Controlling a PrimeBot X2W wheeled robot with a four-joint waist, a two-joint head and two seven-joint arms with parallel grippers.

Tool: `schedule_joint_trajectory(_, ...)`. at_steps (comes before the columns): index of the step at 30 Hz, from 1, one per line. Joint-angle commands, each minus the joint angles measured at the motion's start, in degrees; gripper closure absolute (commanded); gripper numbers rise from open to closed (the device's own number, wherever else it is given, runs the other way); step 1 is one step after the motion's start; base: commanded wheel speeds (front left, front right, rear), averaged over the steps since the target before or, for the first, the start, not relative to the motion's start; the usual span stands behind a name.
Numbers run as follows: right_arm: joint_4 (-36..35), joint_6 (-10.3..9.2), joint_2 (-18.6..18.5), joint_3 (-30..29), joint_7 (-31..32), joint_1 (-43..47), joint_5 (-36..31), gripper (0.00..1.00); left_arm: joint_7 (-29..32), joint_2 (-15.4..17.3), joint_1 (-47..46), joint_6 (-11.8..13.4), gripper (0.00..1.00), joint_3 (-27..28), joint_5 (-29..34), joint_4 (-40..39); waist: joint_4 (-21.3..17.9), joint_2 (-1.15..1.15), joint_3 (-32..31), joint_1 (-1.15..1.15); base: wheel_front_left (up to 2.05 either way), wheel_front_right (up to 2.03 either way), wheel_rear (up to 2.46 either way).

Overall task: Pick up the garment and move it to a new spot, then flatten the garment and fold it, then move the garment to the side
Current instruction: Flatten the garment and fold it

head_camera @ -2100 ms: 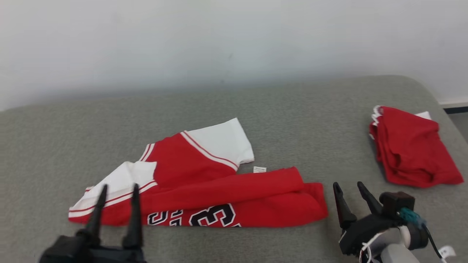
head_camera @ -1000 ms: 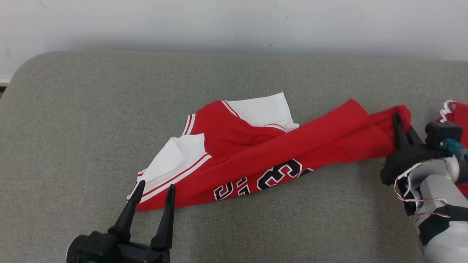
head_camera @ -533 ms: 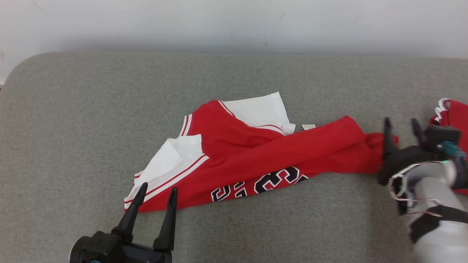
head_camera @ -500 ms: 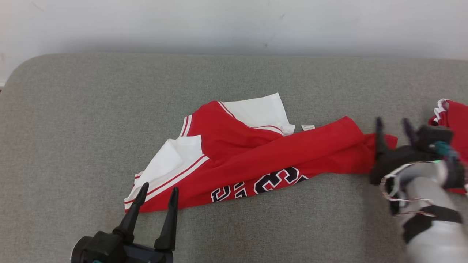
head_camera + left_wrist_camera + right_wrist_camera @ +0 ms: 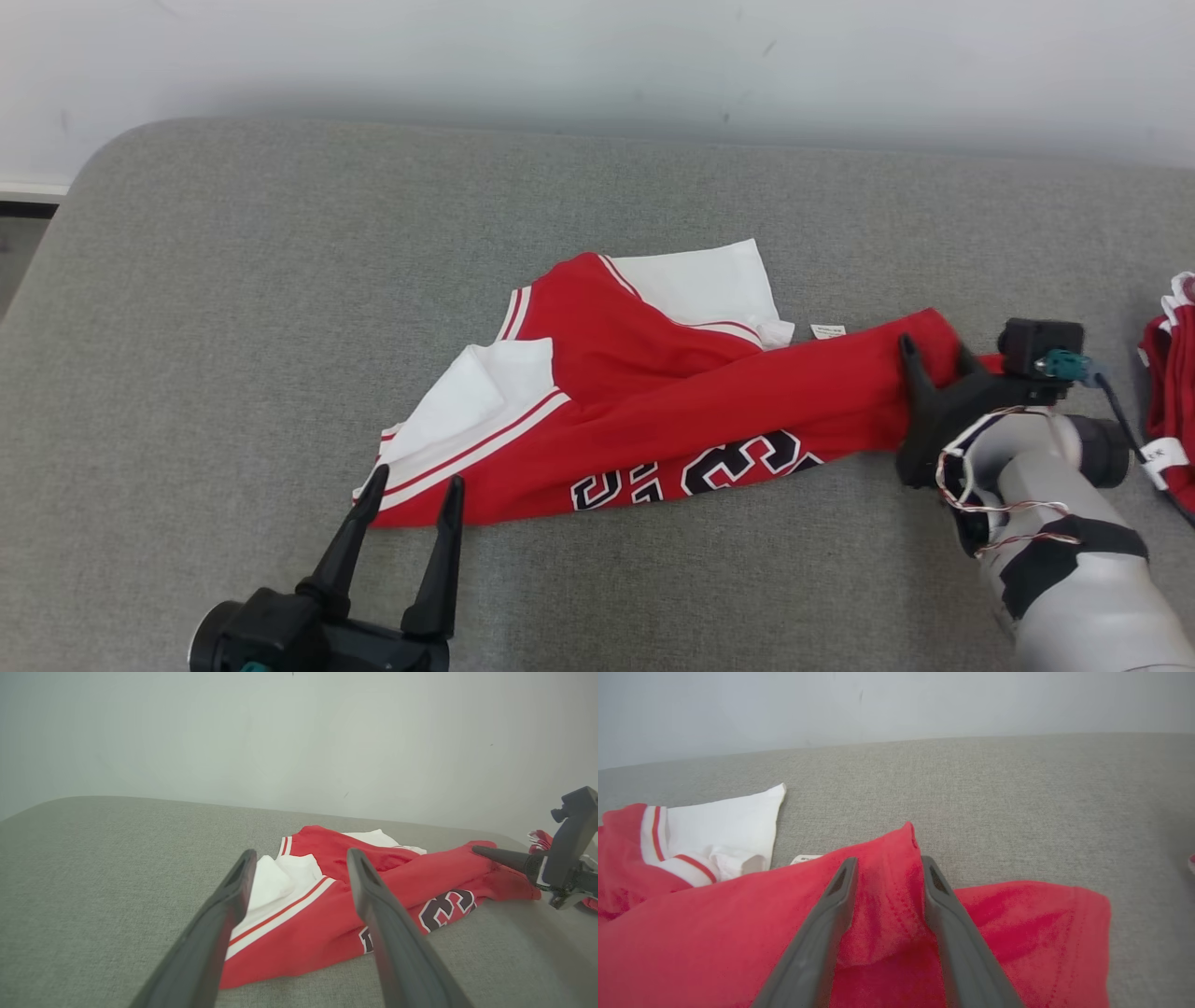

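Note:
The garment (image 5: 653, 420) is a red and white jersey with black numbers, lying crumpled and stretched out across the grey cushion (image 5: 280, 280). My right gripper (image 5: 932, 347) is down on its right end. In the right wrist view, the right gripper (image 5: 889, 859) has its fingers apart on either side of a raised fold of the red garment (image 5: 714, 914). My left gripper (image 5: 416, 478) stands open just in front of the garment's lower left corner, clear of the cloth. In the left wrist view, the left gripper (image 5: 301, 853) has its fingers wide apart before the garment (image 5: 327, 905).
A second red cloth pile (image 5: 1172, 392) lies at the cushion's right edge, close behind my right wrist. A small white label (image 5: 827, 330) sits beside the garment's white sleeve. The cushion's rounded left end (image 5: 65, 215) drops to the floor; a pale wall runs behind.
My right gripper let go of the garment's right end, opened, shifted left, and now straddles a fold with the fingers drawing closer. The camera view has shifted; the left gripper has come down a little.

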Motion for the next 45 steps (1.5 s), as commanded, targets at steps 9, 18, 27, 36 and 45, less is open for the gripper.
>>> schedule_joint_trajectory(9,-4.5,-0.15,-1.2,6.5,-2.3,4.3,6.6,1.0,-0.2,-0.6,1.8,0.7,0.0,1.7,0.2,-1.0,-3.9,0.0,-1.0,0.0,0.0,0.0,0.0)
schedule_joint_trajectory(18,-18.9,-0.15,-5.2,12.4,-4.4,19.7,14.2,1.0,-0.2,-1.0,3.7,0.9,0.0,2.8,0.8,-1.4,-7.8,0.0,-2.5,0.0,0.0,0.0,0.0)
schedule_joint_trajectory(27,-32.0,-0.15,-7.4,12.7,-5.1,34.5,16.8,0.83,-0.2,-1.4,4.9,1.4,0.0,3.0,1.1,-1.4,-9.3,0.0,-4.6,0.0,0.0,0.0,0.0)
schedule_joint_trajectory(36,-39.0,-0.15,-7.3,10.9,-2.6,43.0,14.6,0.0,-0.2,-1.5,5.8,1.7,0.0,2.5,1.3,-1.6,-10.3,0.0,-5.9,0.0,0.0,0.0,0.0)
schedule_joint_trajectory(45,-48.7,-0.15,-9.4,5.3,1.5,48.9,15.1,0.0,-0.2,-1.3,6.5,2.3,0.0,2.7,1.0,-1.6,-11.2,0.0,-6.5,0.0,0.0,0.0,0.0)
